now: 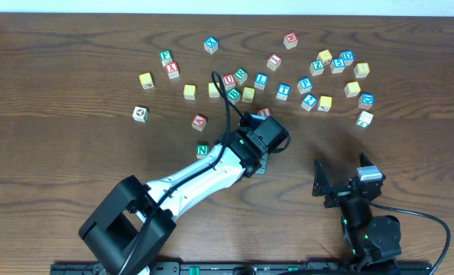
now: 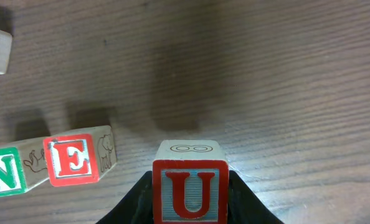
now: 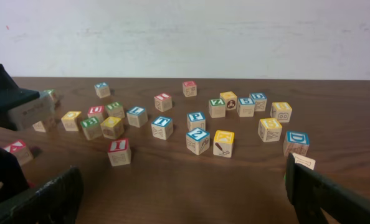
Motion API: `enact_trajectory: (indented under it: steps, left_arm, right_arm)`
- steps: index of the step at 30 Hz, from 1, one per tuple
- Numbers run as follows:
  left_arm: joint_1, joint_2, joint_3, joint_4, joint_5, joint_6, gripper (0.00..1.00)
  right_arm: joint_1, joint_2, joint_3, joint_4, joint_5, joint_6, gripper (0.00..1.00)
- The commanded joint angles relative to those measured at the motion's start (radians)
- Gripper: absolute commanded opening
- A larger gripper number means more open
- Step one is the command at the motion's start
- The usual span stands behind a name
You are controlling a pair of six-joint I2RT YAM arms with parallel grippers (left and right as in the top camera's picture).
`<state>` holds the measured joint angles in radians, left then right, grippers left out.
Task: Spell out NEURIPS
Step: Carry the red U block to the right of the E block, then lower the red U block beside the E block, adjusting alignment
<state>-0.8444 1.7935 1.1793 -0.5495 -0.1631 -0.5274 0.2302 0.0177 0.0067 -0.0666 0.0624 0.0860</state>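
My left gripper (image 2: 190,198) is shut on a pale-wood cube with a red-framed U (image 2: 189,186), one black finger on each side, well above the table. In the overhead view the left gripper (image 1: 267,131) covers that cube. To its left on the table stand the green N cube (image 2: 3,175) (image 1: 202,151) and the red E cube (image 2: 70,160) (image 1: 199,121). A red I cube (image 1: 264,113) (image 3: 118,150) sits just beyond the gripper. My right gripper (image 1: 342,183) (image 3: 185,196) rests open near the front right, nothing between its fingers.
Many more lettered cubes lie scattered over the far half of the dark wood table (image 1: 74,153), with a dense group at the right (image 1: 338,65) and another in the middle (image 1: 242,84). A white wall (image 3: 185,37) stands behind the table.
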Motion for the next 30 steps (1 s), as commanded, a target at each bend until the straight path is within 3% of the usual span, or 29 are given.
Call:
enact_trajectory:
  steps: [1, 4, 30]
  left_arm:
    - [0.002, 0.017, -0.010, 0.011, -0.082, -0.010, 0.08]
    - [0.002, 0.018, -0.048, 0.053, -0.135, -0.038, 0.07]
    - [0.004, 0.030, -0.151, 0.189, -0.158, -0.054, 0.07]
  right_arm:
    - [-0.008, -0.003, -0.001, -0.004, -0.002, -0.013, 0.99]
    - [-0.008, -0.003, -0.001, -0.004, -0.002, -0.013, 0.99]
    - [-0.008, -0.003, -0.001, -0.004, -0.002, -0.013, 0.99]
